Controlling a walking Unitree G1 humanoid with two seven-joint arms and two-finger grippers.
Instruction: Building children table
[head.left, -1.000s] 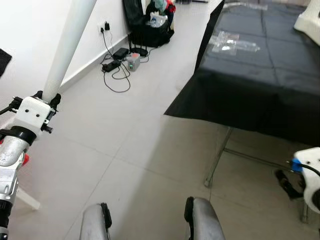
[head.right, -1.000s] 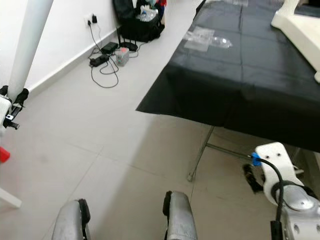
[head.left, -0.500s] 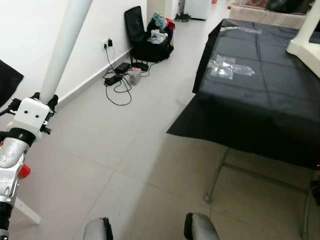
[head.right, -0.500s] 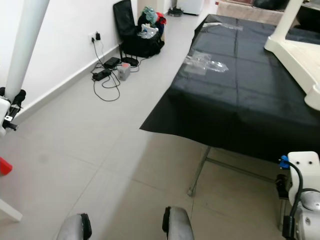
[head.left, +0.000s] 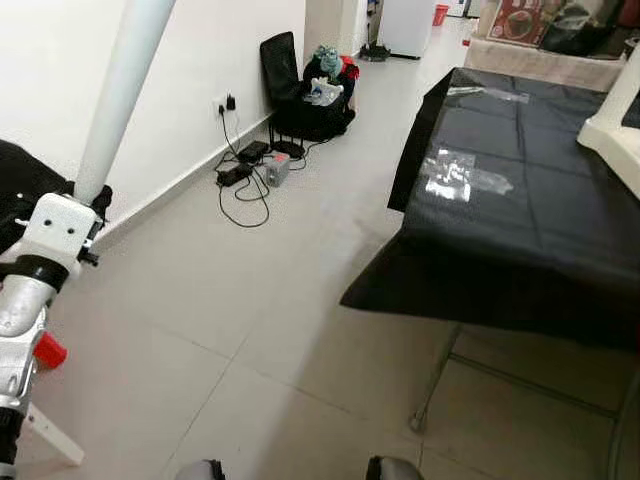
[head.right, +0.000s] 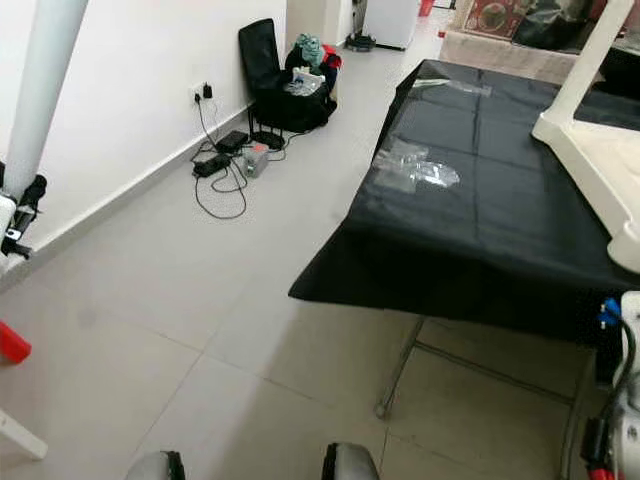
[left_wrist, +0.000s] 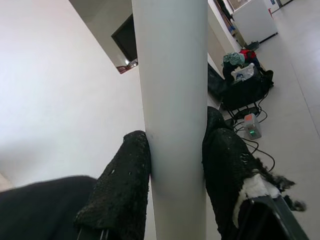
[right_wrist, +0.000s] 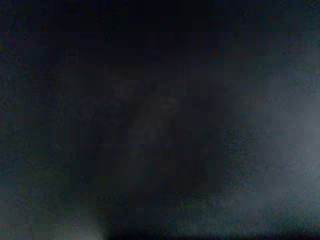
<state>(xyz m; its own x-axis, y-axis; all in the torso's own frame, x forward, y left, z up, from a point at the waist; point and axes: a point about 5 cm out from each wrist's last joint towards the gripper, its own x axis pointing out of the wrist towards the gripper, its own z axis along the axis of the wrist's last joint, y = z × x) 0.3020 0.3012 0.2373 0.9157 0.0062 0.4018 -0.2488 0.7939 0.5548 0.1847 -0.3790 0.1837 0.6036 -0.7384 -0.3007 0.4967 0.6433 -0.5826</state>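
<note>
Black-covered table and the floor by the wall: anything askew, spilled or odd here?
Nothing is spilled or damaged. The black cloth lies unevenly, one corner drooping off the table's near end. Clear tape is stuck on it. Cables and adapters sprawl across the floor by the wall socket. The left gripper holds the white table leg tilted.

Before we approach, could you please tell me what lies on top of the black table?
On the table lie strips of clear tape and, at its right, a white furniture part. The cloth hides the tabletop.

One white table leg (left_wrist: 172, 120) — one black-draped table (head.left: 540, 250) — clear tape patches (head.left: 455, 175) — one black suitcase (head.left: 280, 65).
</note>
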